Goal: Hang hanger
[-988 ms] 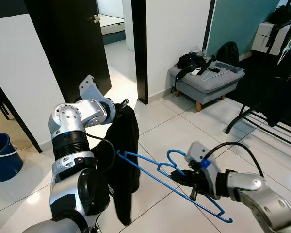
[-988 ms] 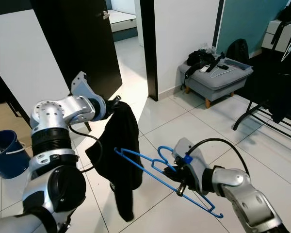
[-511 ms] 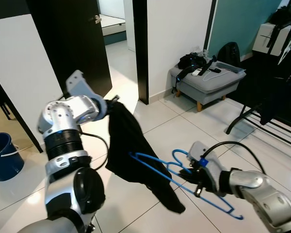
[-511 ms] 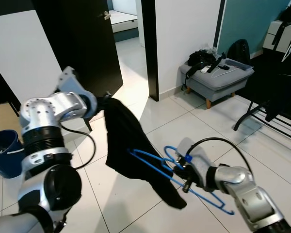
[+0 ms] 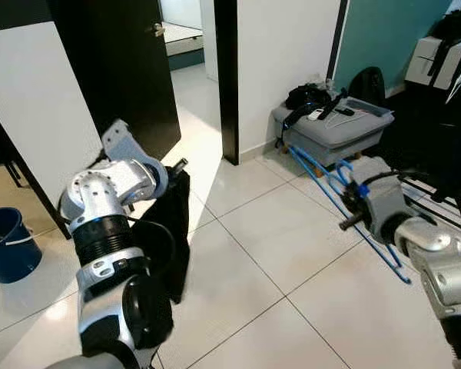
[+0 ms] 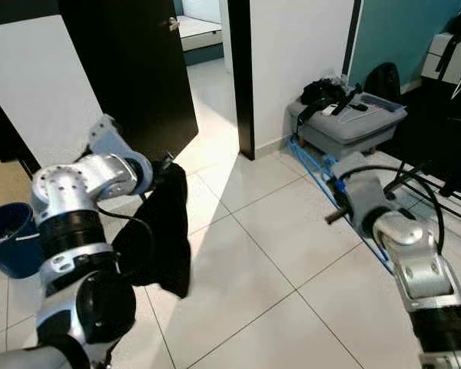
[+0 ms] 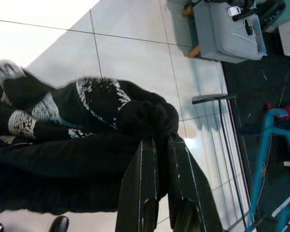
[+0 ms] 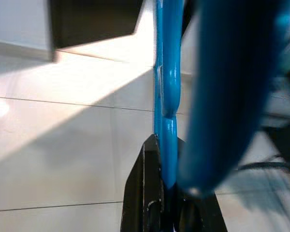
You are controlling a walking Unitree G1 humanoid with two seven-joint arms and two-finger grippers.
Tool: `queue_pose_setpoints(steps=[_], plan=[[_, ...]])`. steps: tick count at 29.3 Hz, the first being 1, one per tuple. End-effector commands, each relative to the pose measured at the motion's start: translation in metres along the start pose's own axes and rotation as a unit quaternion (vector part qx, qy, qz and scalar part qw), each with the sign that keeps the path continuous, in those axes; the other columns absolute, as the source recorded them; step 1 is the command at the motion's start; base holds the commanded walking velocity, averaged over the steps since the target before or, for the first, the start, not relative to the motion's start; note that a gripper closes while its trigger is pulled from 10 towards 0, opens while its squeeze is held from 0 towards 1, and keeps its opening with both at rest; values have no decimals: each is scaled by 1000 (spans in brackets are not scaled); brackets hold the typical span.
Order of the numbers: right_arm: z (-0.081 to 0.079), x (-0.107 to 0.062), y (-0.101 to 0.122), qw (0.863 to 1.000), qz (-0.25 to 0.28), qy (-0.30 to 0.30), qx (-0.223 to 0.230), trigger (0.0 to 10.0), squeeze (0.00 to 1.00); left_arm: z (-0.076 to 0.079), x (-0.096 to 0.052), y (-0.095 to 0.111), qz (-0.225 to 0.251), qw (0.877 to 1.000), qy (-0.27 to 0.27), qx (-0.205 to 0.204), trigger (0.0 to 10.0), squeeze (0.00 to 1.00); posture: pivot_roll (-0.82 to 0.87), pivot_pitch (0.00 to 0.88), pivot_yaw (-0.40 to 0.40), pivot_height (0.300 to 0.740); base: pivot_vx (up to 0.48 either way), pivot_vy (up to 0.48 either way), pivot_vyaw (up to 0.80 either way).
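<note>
A blue plastic hanger (image 5: pixel 334 196) slants across the tiled floor in front of the grey footstool, free of the garment. My right gripper (image 5: pixel 350 220) is shut on its middle near the hook; the right wrist view has the hanger bar (image 8: pixel 164 87) pinched between the black fingers (image 8: pixel 149 193). A black garment (image 5: pixel 171 231) dangles limp from my left gripper (image 5: pixel 177 166), which is raised at the left and shut on the cloth. In the left wrist view the bunched garment (image 7: pixel 130 108) sits at the tips of the fingers (image 7: pixel 139 188).
A grey footstool (image 5: pixel 334 132) piled with dark items stands by the white wall. A clothes rack (image 5: pixel 438 188) with dark clothes fills the right side. A black door (image 5: pixel 115 69) is open behind the left arm. A blue bucket (image 5: pixel 8 246) sits at far left.
The hanger has come away from the garment and swung up and right toward the footstool with my right arm. The garment dropped back to hang straight from my left gripper.
</note>
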State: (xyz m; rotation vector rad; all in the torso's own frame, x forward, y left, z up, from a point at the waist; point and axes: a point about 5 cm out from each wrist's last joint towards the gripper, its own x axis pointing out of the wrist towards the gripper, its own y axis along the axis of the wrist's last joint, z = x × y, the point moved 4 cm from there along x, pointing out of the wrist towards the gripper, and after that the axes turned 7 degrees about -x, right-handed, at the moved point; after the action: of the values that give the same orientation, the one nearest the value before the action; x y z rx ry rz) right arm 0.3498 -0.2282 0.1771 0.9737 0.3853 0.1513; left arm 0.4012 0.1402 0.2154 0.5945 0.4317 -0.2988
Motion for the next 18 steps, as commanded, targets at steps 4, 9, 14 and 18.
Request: queue_pose_setpoints(steps=[4,9,14,18], plan=[[-79,-12,26,970,67,227,52,10000,0,-3,0,7,44,999,2,-27,10000,0,-63,0,79,736,0,0,0],[-123,-44,24,923,64,378,46,10000,0,-26,1,23,119,990,69,-27,10000,0,-61,0,79,736,0,0,0],[-126,-58,14,911,33,408,41,10000,0,-48,-3,40,177,976,119,-52,10000,0,-64,0,81,736,0,0,0],[-127,-62,13,908,26,417,44,10000,0,-49,-5,43,192,971,125,-66,10000,0,-73,0,85,736,0,0,0]])
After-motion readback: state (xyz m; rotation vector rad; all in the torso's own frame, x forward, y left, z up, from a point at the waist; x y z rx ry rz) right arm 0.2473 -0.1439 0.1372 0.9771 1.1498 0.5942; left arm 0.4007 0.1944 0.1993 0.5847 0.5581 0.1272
